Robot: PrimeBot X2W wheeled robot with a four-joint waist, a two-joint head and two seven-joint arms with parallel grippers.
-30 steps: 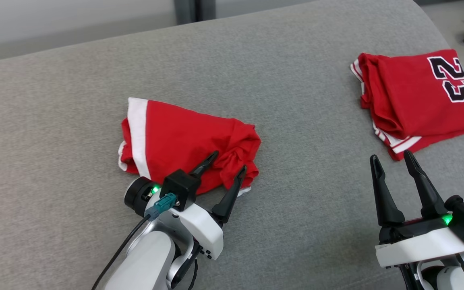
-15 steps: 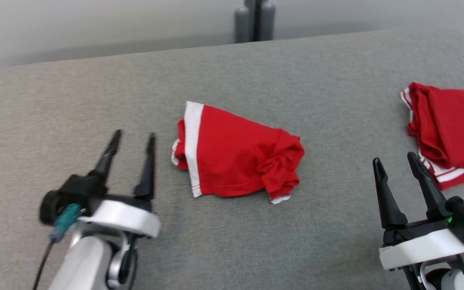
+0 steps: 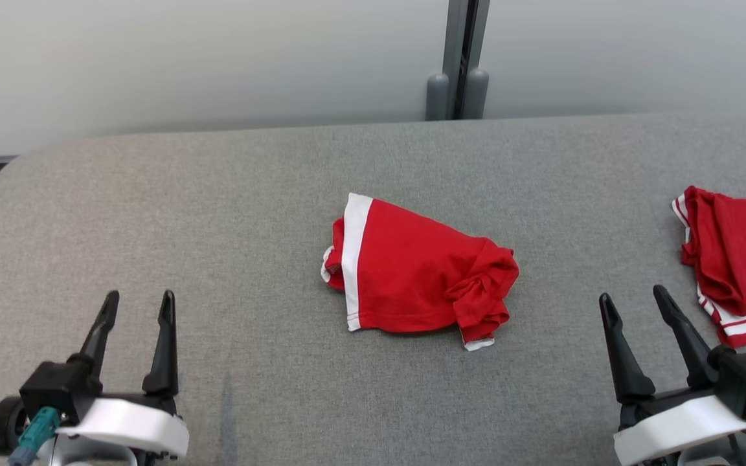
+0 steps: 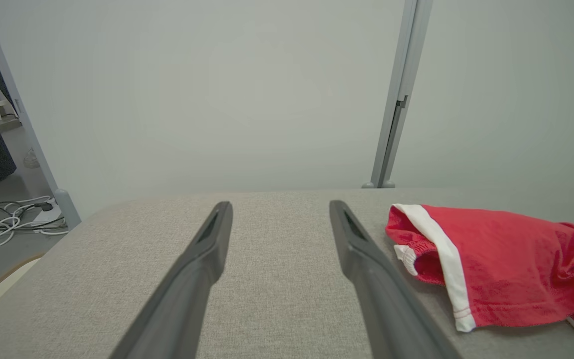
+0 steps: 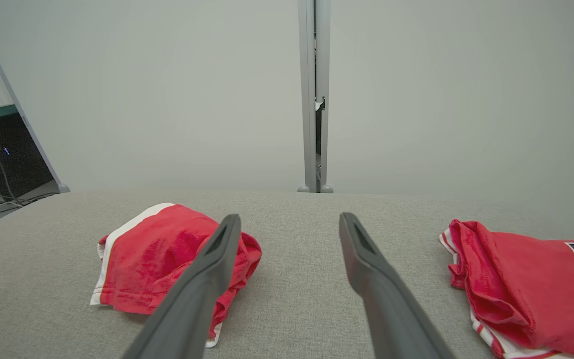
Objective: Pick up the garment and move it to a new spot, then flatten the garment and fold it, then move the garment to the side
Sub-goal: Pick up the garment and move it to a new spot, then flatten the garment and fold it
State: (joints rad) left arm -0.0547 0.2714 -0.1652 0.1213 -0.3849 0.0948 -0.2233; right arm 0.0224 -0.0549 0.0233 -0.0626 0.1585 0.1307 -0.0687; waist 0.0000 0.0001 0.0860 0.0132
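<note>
The red garment [image 3: 415,285] is lying bunched in the middle of the grey table [image 3: 217,194]. The left gripper [image 3: 140,298] is hovering at its 8 o'clock and the right gripper [image 3: 632,296] at its 4 o'clock, both with fingers apart and empty. For flattening, I think each should be taking one end, the white band at 9 o'clock and the crumpled end at 3 o'clock, and pulling gently outward.

Grey upholstered surface [image 3: 217,194] against a pale wall [image 3: 153,58] with a grey post [image 3: 460,52]; cables [image 4: 3,219] on the floor [image 4: 13,187]
</note>
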